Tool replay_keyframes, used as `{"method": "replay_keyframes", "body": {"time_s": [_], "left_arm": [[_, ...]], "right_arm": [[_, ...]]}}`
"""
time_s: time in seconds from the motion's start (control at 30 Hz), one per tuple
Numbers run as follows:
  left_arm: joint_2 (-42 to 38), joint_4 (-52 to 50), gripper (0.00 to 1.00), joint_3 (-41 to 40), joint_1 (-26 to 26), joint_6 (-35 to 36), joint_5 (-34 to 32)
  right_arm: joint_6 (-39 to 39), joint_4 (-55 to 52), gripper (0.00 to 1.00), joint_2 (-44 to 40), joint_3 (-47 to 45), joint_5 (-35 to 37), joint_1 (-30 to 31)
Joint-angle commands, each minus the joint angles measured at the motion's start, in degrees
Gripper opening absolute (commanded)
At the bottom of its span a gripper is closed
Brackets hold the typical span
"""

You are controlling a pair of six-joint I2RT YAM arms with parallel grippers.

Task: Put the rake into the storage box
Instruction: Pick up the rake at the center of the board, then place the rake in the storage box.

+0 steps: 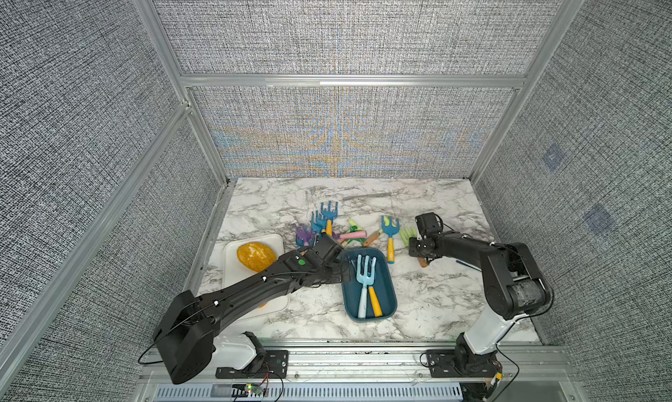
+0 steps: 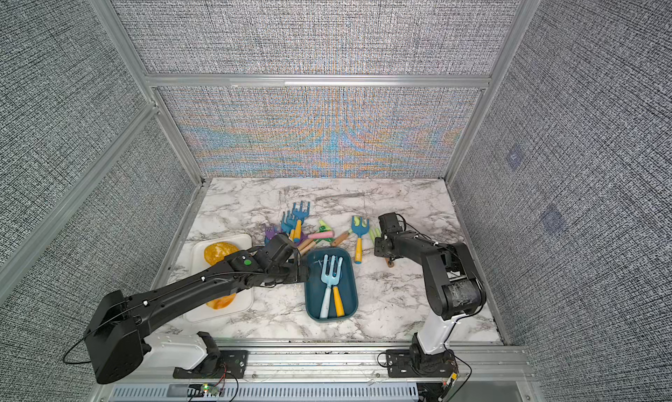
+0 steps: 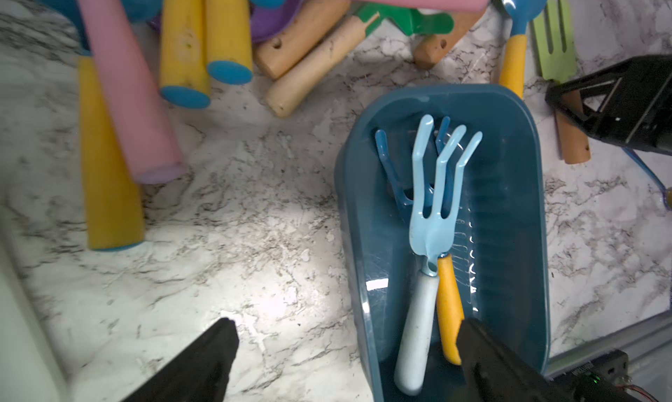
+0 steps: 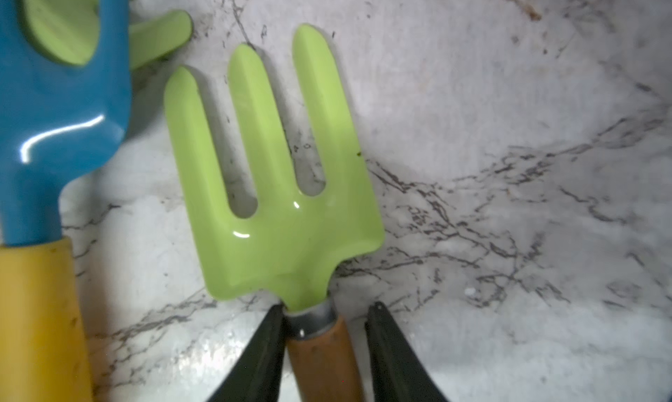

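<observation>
Green rake's [image 4: 269,185] wooden handle [image 4: 323,356] sits between the right claw's [image 4: 326,305] half-spread jaws, not yet pinched; box [image 1: 383,280] lies leftward, by the spread, empty left claw [image 3: 348,322].

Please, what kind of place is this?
Probably a robot test cell: grey panel walls in an aluminium frame, a marble-pattern table, and a left arm and right arm mounted on a front rail.

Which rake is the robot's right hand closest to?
The light green one with the brown wooden handle. The right hand has a finger on each side of that handle; the others lie beside it or in the blue box.
</observation>
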Motion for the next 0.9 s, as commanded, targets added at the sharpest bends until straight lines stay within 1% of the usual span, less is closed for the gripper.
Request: {"method": "replay_keyframes", "body": {"time_s": [0.0,0.07,0.17,0.3,0.37,0.43,0.5,0.6,0.73,0.87], "left_arm": [[-2.6,-4.4,0.99,-0.7,0.7,0.5,-5.6],[-4.7,-5.0,0.99,-1.9,1.1,0.5,-7.4],[-7.3,-5.4,0.99,-3.2,2.1,0.5,-8.9],[-9.3,-6.4,0.99,-4.0,3.1,0.7,-9.7],[-10.2,-6.7,0.99,-4.5,3.7,0.6,-9.8],[-11.1,-6.7,0.99,-5.2,4.2,0.5,-10.0],[-12.0,-6.6,0.99,-6.0,4.7,0.5,-10.1],[-12.9,-6.3,0.99,-7.1,5.4,0.3,-10.4],[-13.4,-5.5,0.99,-8.3,6.4,0.3,-10.3],[-13.4,-5.2,0.99,-9.0,7.2,0.3,-10.4]], "right_arm": [[-0.1,-3.8,0.22,0.0,-0.7,0.9,0.3],[0.2,-3.8,0.12,-1.8,-1.5,1.6,0.4],[1.3,-3.4,0.0,-5.9,-3.5,2.8,0.6],[2.7,-3.3,0.0,-13.0,-6.1,1.7,2.0],[3.2,-3.4,0.0,-17.9,-6.6,-0.4,3.7],[4.1,-4.1,0.0,-22.5,-9.3,-2.8,5.7],[5.5,-5.2,0.0,-26.9,-9.8,-5.4,8.3],[8.0,-7.1,0.0,-32.0,-10.4,-7.3,13.8],[11.5,-8.1,0.0,-36.3,-11.8,-10.6,21.1],[15.6,-8.3,0.0,-39.4,-12.9,-11.2,27.5]]}}
